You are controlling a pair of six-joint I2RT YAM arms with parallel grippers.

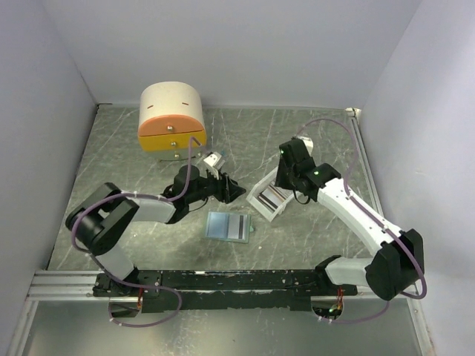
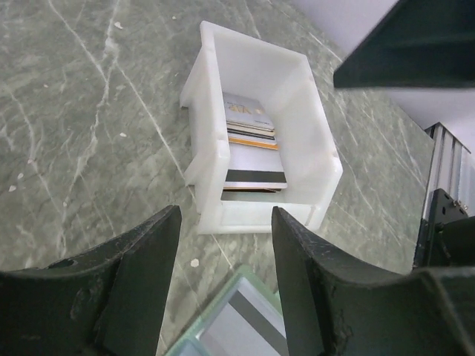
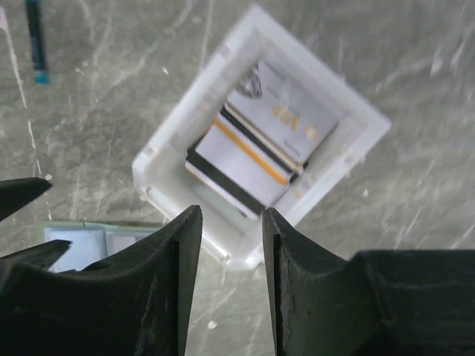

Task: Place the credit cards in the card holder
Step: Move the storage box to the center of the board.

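Several credit cards (image 3: 260, 148) lie stacked in a white tray (image 1: 260, 204), pale ones with dark stripes and one with an orange edge. The pale blue-grey card holder (image 1: 219, 225) lies flat in front of the tray, with a grey card with a dark stripe (image 1: 237, 227) resting in it. My left gripper (image 2: 226, 215) is open and empty above the holder's far end (image 2: 223, 311), pointing at the tray (image 2: 215, 74) and its cards (image 2: 251, 126). My right gripper (image 3: 231, 215) is open over the tray's near corner (image 3: 245, 252), with nothing between its fingers.
A cream-and-orange rounded drawer box (image 1: 171, 121) stands at the back left. A thin blue stick (image 3: 35, 41) lies on the green marbled tabletop well behind the holder (image 3: 74, 241). Walls close in the table on the left, back and right.
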